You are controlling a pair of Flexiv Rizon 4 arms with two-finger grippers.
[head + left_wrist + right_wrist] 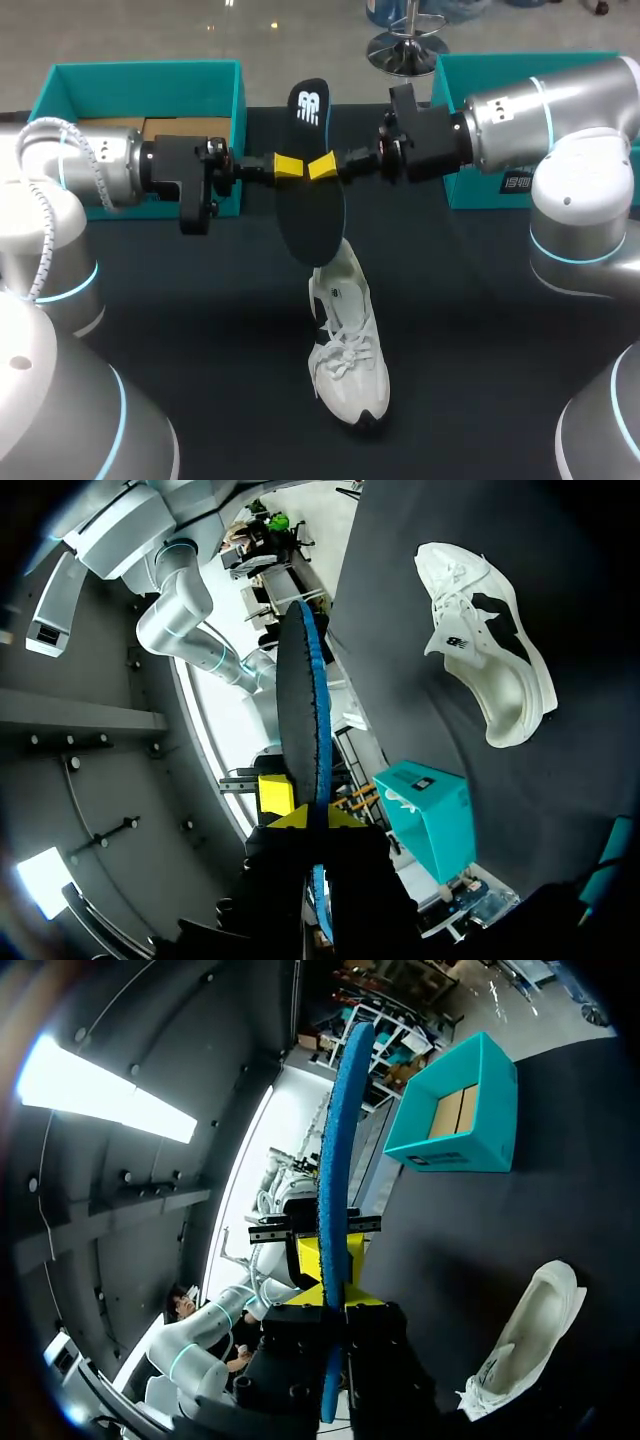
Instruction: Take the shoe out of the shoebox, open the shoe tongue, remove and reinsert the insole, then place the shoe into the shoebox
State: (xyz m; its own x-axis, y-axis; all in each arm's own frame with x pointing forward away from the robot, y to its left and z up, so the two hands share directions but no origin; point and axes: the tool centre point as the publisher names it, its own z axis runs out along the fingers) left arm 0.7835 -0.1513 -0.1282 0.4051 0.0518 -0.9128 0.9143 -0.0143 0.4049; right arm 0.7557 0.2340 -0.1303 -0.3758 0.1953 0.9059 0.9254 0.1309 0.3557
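above the shoe (348, 345), insole (312, 225) held by left gripper (288, 166), right gripper (322, 167)

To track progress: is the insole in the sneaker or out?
Out: left hand and right hand hold the insole, outside the sneaker.

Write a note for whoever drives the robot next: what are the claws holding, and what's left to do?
Left claw: shut on the insole, held in the air.
Right claw: shut on the same insole from the other side.
Shoe: on the table below, outside the shoebox.
Done: shoe out, insole removed.
To do: put the insole back in, place the shoe in the shoebox.
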